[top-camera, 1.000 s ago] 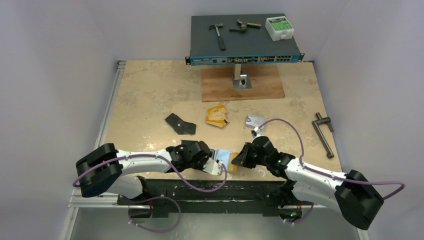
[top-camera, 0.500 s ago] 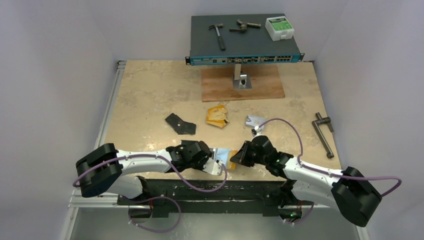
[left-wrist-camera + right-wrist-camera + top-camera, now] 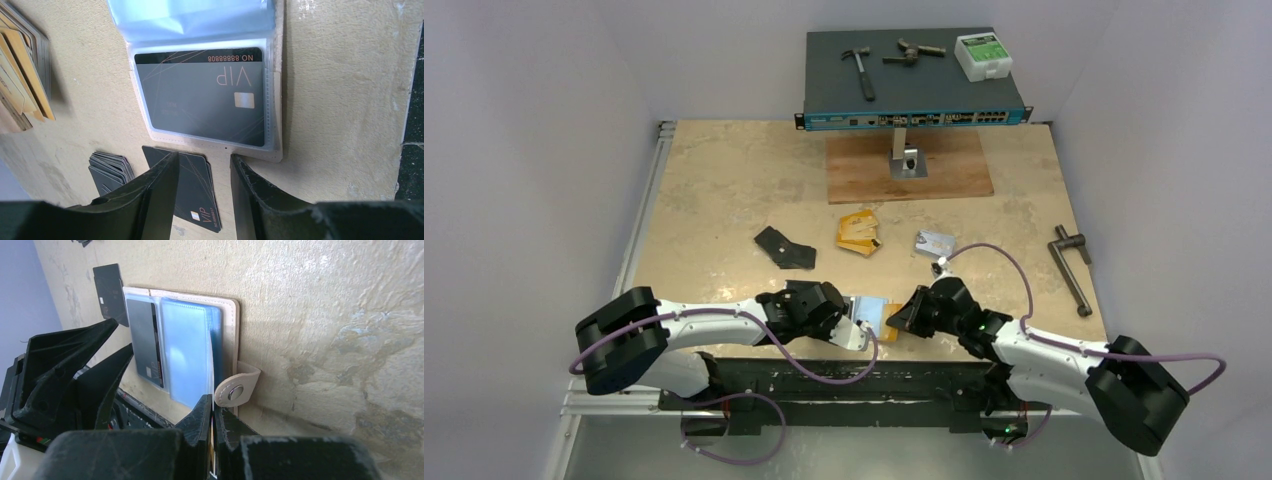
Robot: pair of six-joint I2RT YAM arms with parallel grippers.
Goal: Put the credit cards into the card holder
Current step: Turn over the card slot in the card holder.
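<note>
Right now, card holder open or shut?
Open: card holder lies spread, grey VIP card showing inside, snap tab undone.

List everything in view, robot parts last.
card holder: one, beige, open, near edge
orange cards: one stack, centre; one card in right hand at holder
grey cards: several; one inside holder, others beside it and centre
black cards: one stack, left of centre cards
crank: one, grey, right side
wooden board: one, brown, back
network switch: one, grey, above board
hammer, metal tool, white box: one each, on switch
left hand: open, beside holder
right hand: shut on orange card at holder sleeve
</note>
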